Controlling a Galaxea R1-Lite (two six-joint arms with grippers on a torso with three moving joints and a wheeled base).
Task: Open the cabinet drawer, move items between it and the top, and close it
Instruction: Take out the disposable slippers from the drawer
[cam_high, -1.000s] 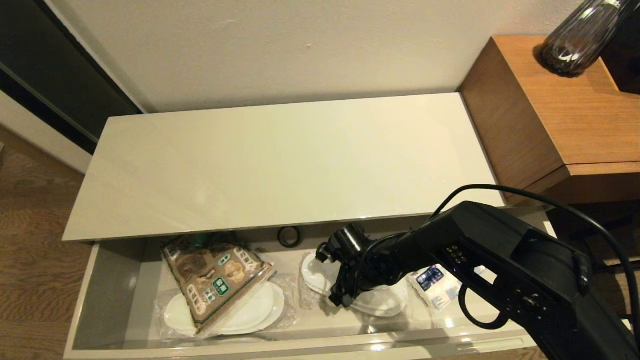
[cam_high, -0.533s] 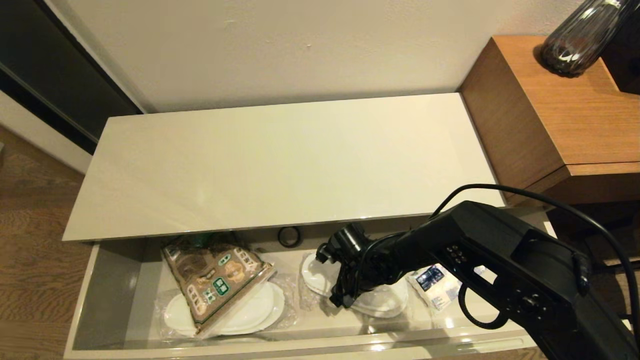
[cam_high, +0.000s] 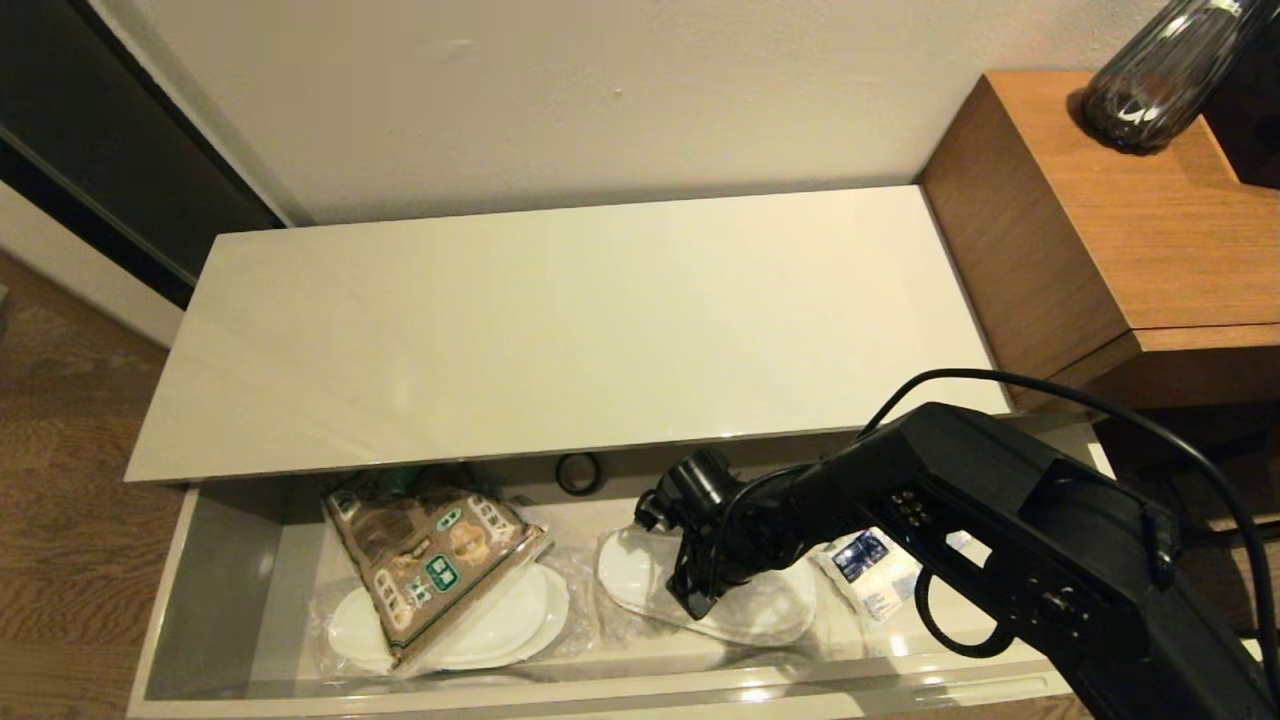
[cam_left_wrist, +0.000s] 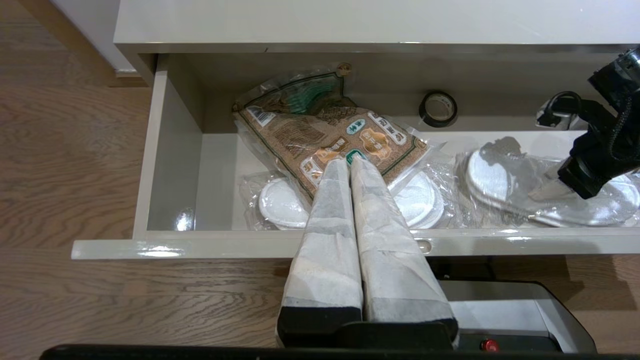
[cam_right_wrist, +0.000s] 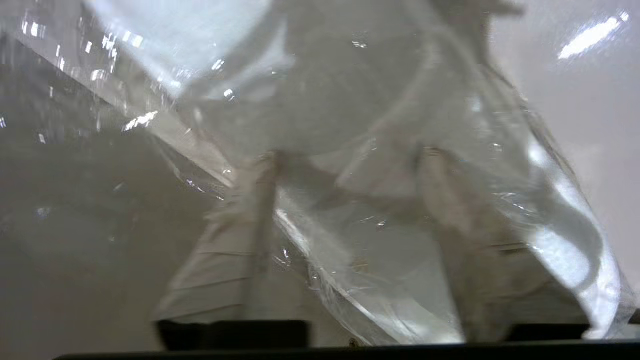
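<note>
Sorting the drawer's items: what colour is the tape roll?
Black; the tape roll shows best in the left wrist view.

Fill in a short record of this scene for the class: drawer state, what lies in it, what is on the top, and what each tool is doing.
drawer: cabinet drawer open
contents: snack bag over one slippers pack; tape roll at back; second slippers pack; tissue pack
top: cabinet top holds no items
right tool: right tool in the drawer, fingers spread around the second slippers pack
left tool: left tool shut, outside the drawer front
</note>
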